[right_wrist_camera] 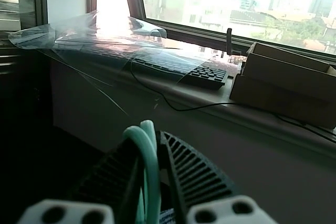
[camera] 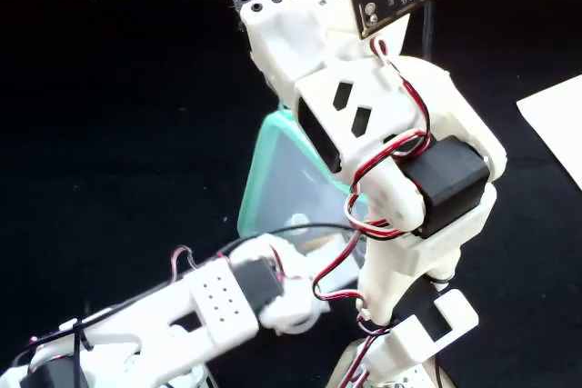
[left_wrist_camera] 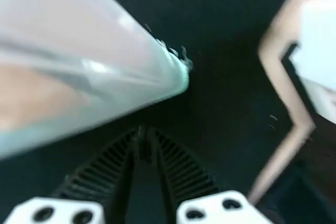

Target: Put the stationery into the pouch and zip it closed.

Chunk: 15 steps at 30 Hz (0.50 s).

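I grip the translucent mint-edged plastic pouch (camera: 284, 179) in my right gripper (right_wrist_camera: 152, 140), its length hanging down toward my nearer, clenched, empty left gripper (left_wrist_camera: 143, 140).

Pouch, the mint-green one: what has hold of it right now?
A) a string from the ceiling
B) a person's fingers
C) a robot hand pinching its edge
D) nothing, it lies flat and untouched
C: in the right wrist view the right hand is shut on the pouch, pinching its mint-green edge.
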### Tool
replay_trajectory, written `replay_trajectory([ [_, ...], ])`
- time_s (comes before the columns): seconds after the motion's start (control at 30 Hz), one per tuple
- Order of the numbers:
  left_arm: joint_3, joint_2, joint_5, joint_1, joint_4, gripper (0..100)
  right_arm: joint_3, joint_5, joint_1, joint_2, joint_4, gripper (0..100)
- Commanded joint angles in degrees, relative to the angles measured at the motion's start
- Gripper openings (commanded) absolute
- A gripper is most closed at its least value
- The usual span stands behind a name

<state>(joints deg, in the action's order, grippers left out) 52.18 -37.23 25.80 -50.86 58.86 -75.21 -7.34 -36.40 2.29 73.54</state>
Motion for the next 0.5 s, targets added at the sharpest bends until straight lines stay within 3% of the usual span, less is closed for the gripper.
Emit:
replay_trajectory([
  [0.0,-0.4,0.2,0.6,6.9,-6.9,1,-0.7,-0.4,-0.9,-0.7,0.1,0.7],
  [0.27,-0.7,1.9,0.6,3.7,-13.5,1,-0.7,-0.7,-6.2,-0.7,2.8,0.8],
  [0.47,-0.6,1.5,0.6,2.4,-9.0,1,-0.7,-0.7,-4.8,-0.7,3.0,0.8],
])
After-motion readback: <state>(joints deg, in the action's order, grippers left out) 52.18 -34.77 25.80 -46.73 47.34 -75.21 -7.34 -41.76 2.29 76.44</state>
